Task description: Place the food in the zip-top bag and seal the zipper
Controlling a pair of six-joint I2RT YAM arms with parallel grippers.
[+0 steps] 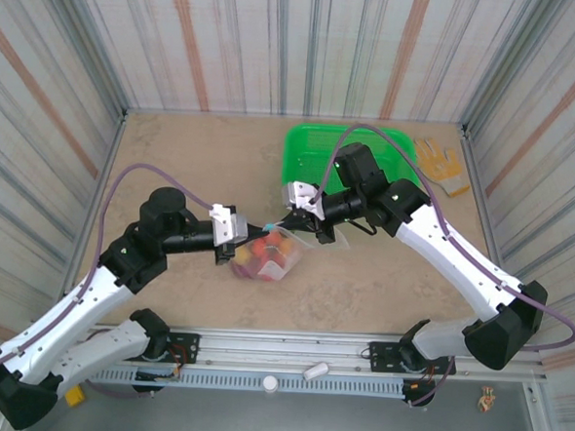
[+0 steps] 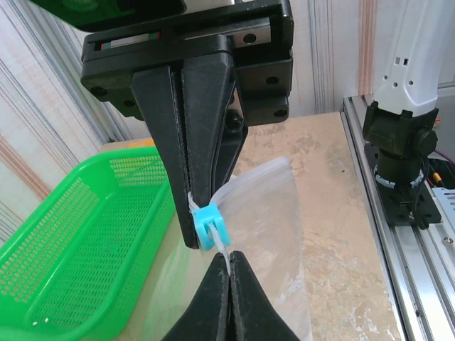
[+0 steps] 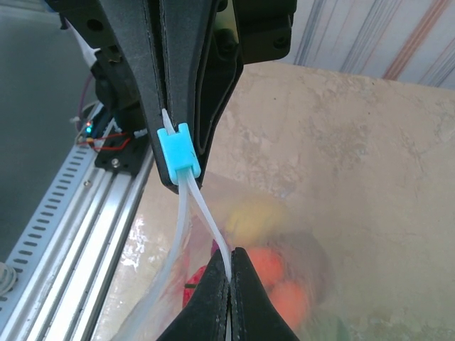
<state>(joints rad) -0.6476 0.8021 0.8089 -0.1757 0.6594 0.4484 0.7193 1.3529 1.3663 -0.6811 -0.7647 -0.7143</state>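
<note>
Clear plastic, the zip-top bag (image 1: 286, 264) sits on the counter (image 1: 174, 160) just in front of the green basket (image 1: 345, 153). The food (image 1: 266, 249) is inside. Its zipper (image 1: 262, 227) runs roughly parallel to the basket's near side, between the left tool (image 1: 230, 227) and the right tool (image 1: 300, 201).

Left wrist view: the left tool is pressed fully closed on the zipper strip, with the blue slider (image 2: 210, 226) just beyond.

Right wrist view: the right tool likewise pinches the strip, its fingers together.

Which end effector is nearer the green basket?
The right end effector, pinching the zip-top bag just in front of the green basket; the left end effector is farther off.
</note>
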